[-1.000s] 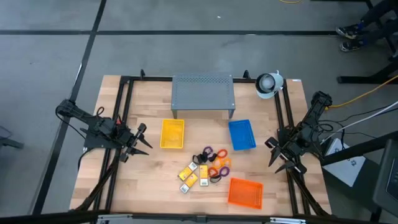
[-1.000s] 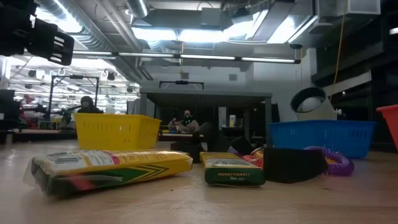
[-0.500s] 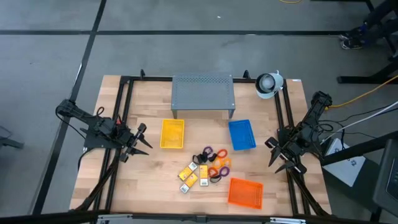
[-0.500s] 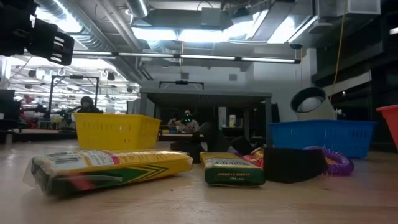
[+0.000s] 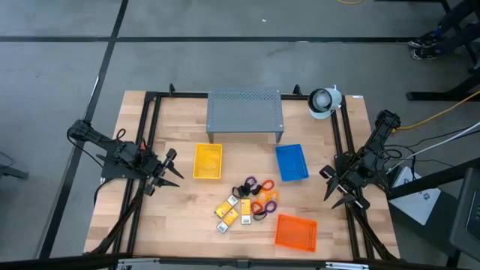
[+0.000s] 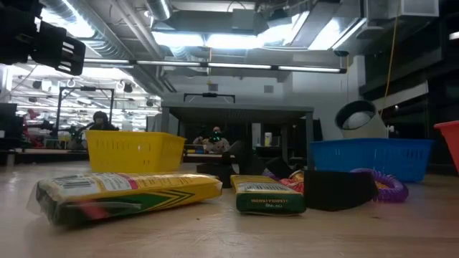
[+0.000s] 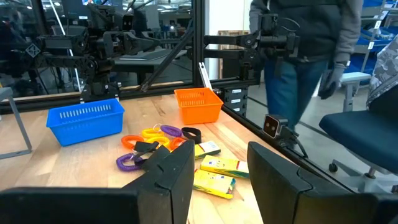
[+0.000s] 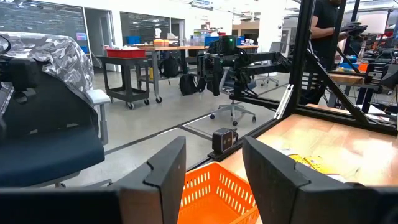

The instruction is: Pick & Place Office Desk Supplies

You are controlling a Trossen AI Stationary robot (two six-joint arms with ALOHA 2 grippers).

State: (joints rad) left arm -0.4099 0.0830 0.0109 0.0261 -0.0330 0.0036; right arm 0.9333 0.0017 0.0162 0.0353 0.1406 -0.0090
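The office desk supplies (image 5: 248, 202) lie in a cluster on the wooden table's near middle. They are yellow-and-white packets (image 6: 122, 193), a black clip (image 6: 336, 190), and purple and orange loops (image 7: 152, 140). My left gripper (image 5: 173, 169) hovers open at the table's left side and points level toward the cluster (image 7: 211, 175). My right gripper (image 5: 326, 185) hovers open at the right side, above and beside the orange tray (image 8: 211, 194). Nothing is between the fingers of either gripper.
A yellow tray (image 5: 208, 161) and a blue tray (image 5: 292, 163) sit behind the cluster, and the orange tray (image 5: 295, 231) sits near the front right. A grey perforated stand (image 5: 244, 112) is at the back, with a round white object (image 5: 324, 101) at the back right. A person (image 7: 305, 50) stands beyond the table.
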